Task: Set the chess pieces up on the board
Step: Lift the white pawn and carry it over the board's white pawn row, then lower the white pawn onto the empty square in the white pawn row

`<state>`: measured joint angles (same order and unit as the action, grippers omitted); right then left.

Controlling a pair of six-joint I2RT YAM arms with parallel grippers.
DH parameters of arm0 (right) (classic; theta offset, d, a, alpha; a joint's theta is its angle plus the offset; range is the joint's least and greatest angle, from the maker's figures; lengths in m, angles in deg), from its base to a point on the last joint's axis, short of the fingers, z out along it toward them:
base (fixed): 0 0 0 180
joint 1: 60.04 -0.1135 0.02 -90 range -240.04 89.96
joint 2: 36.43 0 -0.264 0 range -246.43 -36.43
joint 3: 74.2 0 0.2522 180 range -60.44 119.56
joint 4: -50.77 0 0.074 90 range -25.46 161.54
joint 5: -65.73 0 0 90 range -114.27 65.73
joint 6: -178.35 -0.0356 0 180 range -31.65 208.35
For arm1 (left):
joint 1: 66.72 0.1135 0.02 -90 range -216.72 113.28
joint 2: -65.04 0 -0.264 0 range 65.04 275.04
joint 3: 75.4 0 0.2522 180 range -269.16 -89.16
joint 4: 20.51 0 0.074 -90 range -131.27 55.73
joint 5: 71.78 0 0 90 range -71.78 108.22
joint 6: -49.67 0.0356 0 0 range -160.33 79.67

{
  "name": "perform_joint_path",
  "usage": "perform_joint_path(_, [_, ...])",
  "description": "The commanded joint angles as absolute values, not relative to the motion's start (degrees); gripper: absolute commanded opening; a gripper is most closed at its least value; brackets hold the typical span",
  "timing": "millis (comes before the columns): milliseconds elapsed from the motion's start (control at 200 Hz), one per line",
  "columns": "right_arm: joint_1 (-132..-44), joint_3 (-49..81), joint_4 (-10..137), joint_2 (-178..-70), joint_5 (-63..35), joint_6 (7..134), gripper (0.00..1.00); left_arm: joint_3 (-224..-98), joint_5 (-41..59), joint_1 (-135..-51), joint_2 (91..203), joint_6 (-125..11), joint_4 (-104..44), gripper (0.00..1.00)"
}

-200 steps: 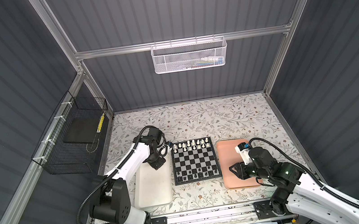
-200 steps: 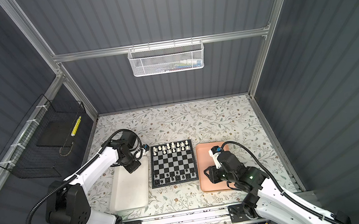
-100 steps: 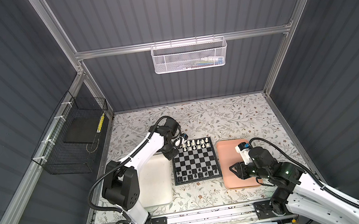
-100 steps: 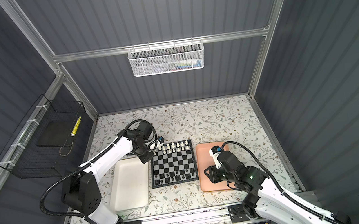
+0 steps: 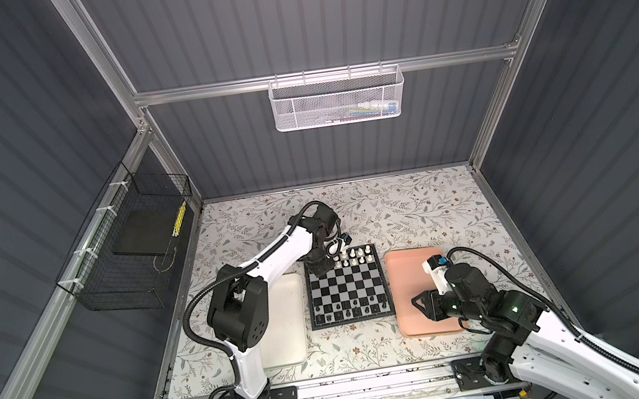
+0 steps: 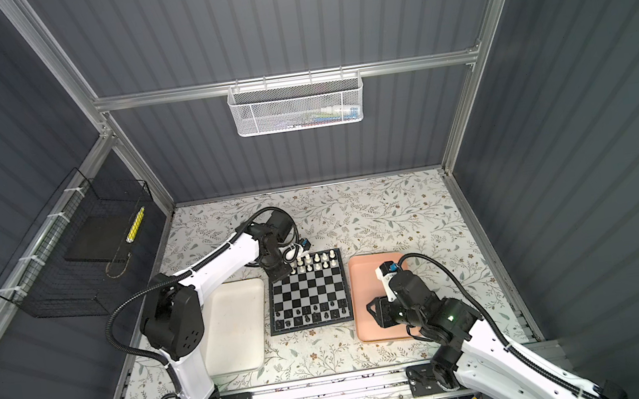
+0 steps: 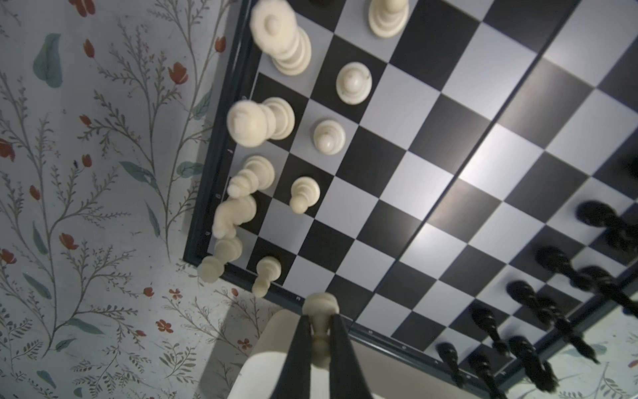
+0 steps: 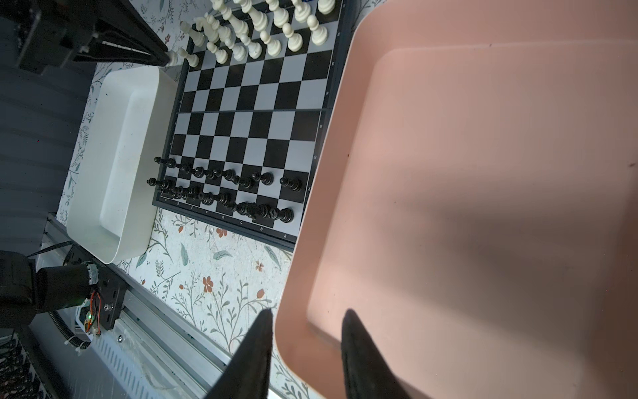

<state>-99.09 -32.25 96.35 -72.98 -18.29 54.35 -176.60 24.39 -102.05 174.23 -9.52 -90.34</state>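
Observation:
The board (image 5: 346,285) lies at mid-table between two trays. Cream-white chess pieces (image 5: 352,257) fill its far two rows, and black ones (image 5: 349,307) its near two rows. My left gripper (image 5: 320,269) hangs over the board's far-left corner. In the left wrist view it (image 7: 319,328) is shut on a cream-white pawn (image 7: 319,305), just off the board's rim. My right gripper (image 8: 307,321) stands open over the near-left corner of the salmon-pink tray (image 8: 483,172), holding nothing. Its fingers straddle the tray's rim from above.
A white tray (image 5: 288,326) lies left of the board under my left arm. The pink tray (image 5: 403,277) lies right of it. A black wire basket (image 5: 128,255) hangs on the left wall and a white mesh basket (image 5: 338,99) on the back wall.
My left arm has swung from over the white tray to the board's far-left corner, gripper shut throughout. The right arm has shifted slightly to the right.

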Motion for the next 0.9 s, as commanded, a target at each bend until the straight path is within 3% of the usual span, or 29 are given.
perform_joint_path(0, [-99.1, -30.9, 97.5, -72.5, -19.3, 53.8, 0.36, -179.0, 23.5, -102.3, 175.8, -8.4, -90.3, 0.09])
perform_joint_path(895, [-99.1, -31.9, 98.3, -70.9, -19.6, 54.2, 0.37, -179.3, 28.3, -102.4, 180.7, -8.0, -86.7, 0.08])
